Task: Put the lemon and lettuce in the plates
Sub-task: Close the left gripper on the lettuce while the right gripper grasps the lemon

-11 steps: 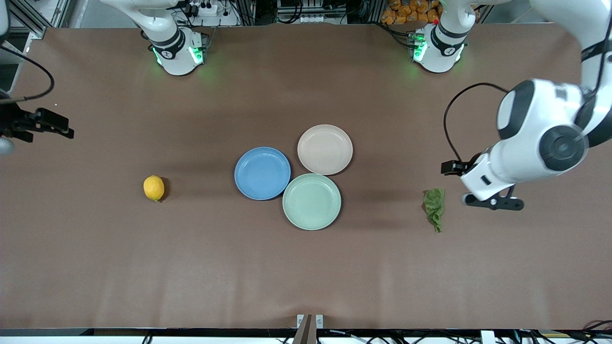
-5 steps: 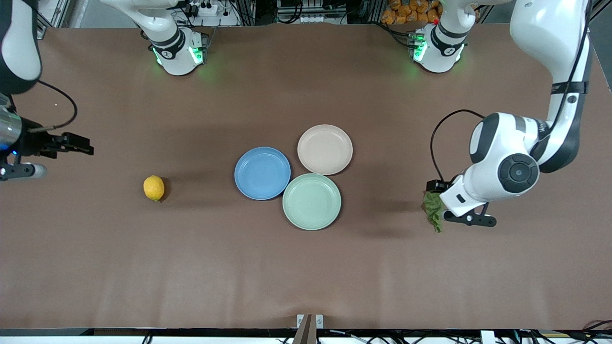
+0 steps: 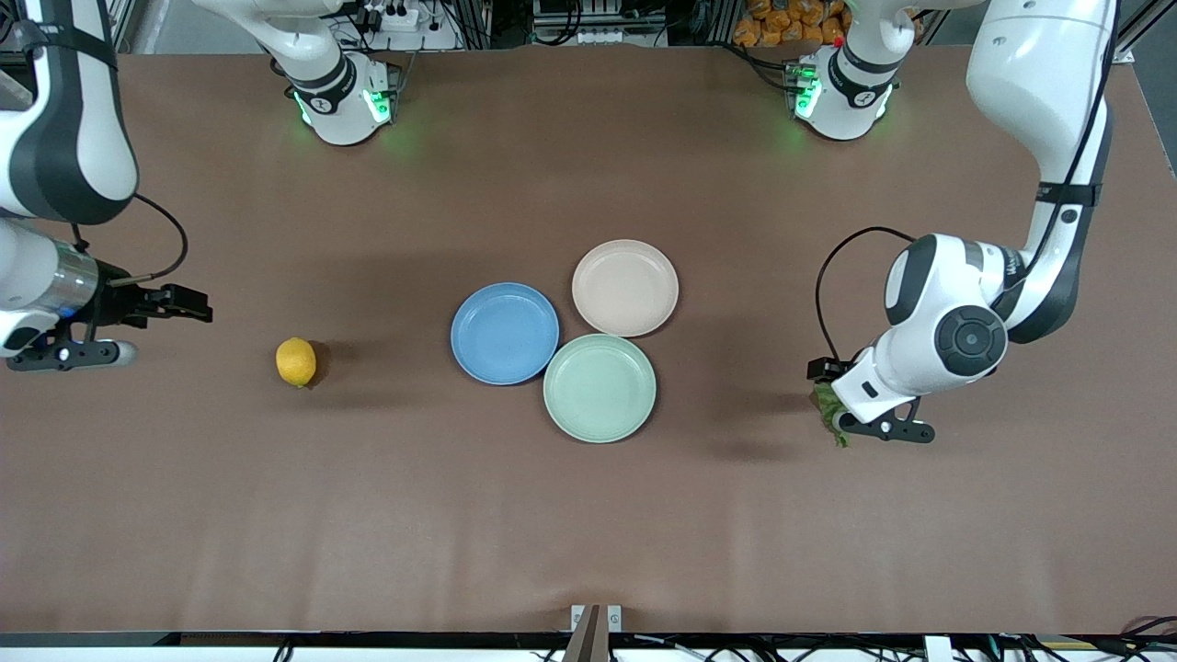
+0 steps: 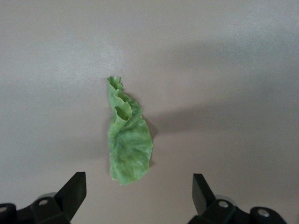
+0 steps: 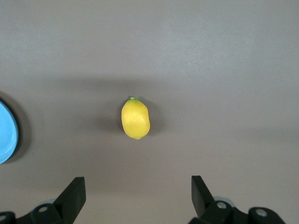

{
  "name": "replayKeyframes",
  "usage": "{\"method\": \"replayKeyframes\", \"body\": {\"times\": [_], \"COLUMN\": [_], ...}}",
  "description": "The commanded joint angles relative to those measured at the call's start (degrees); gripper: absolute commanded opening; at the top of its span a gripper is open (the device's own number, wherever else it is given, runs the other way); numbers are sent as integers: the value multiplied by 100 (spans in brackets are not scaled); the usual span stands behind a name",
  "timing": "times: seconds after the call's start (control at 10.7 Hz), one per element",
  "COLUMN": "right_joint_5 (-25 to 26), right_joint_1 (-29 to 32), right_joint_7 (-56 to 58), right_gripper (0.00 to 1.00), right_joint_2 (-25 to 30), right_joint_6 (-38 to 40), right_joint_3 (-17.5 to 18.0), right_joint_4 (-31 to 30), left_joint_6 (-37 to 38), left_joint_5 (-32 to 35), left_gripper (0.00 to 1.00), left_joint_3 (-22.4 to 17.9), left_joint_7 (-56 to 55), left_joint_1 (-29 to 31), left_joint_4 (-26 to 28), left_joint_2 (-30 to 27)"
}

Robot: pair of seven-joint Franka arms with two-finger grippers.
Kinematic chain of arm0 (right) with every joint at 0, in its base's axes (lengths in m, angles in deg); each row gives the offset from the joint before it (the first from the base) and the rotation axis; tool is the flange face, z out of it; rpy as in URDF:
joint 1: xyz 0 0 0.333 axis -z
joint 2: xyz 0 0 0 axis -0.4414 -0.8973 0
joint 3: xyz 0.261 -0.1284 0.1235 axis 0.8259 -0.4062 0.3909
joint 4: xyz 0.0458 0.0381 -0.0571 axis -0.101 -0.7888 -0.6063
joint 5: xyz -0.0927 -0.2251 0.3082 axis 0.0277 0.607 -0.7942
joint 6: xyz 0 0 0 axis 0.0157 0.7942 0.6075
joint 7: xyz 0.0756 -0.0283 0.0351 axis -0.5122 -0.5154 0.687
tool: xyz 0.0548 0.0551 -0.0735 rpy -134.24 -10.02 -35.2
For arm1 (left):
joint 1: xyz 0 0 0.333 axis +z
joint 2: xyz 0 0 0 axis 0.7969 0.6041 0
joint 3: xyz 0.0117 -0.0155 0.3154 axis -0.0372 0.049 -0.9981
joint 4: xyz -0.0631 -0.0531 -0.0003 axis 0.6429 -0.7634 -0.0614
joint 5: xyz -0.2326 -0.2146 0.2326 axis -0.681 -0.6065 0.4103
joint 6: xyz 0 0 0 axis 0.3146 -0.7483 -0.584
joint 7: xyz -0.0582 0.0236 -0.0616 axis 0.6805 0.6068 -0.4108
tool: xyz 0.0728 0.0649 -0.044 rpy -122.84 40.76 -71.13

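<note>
The yellow lemon (image 3: 295, 361) (image 5: 135, 119) lies on the brown table toward the right arm's end. My right gripper (image 3: 152, 329) (image 5: 138, 196) is open and empty over bare table beside the lemon, apart from it. The green ruffled lettuce (image 3: 825, 403) (image 4: 128, 144) lies flat toward the left arm's end, mostly covered in the front view by my left hand. My left gripper (image 3: 853, 400) (image 4: 139, 196) hangs open over one end of the leaf, with nothing between its fingers. The blue plate (image 3: 504, 333) and the beige-pink plate (image 3: 625, 287) sit mid-table, both bare.
A mint-green plate (image 3: 599, 387) touches the two other plates on the side nearer the front camera. The blue plate's rim (image 5: 7, 133) shows at the edge of the right wrist view. Bare table lies between each plate and the lemon or lettuce.
My left gripper has moved in over the lettuce and now covers most of it. My right gripper has come down but is still high above the table. Both stayed open.
</note>
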Motion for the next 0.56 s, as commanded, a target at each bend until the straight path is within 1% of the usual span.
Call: {"method": "replayKeyframes", "body": {"times": [0.0, 0.28, 0.47], "right_joint_5": [-62, -62, -62], "right_joint_1": [27, 18, 0], "right_joint_7": [-48, -48, -48], "right_gripper": [100, 100, 100], "right_joint_2": [83, -189, -356], "right_joint_6": [-443, -637, -813], "right_joint_3": [41, 41, 50], "right_joint_4": [-446, -482, -482], "left_joint_6": [-334, -432, -677], "left_joint_5": [130, 147, 139], "left_gripper": [100, 100, 100], "left_joint_3": [1, -34, -25], "left_joint_7": [79, 131, 419], "left_joint_1": [55, 178, 344], "left_joint_4": [-10, -36, -54], "left_joint_2": [262, 596, 772]}}
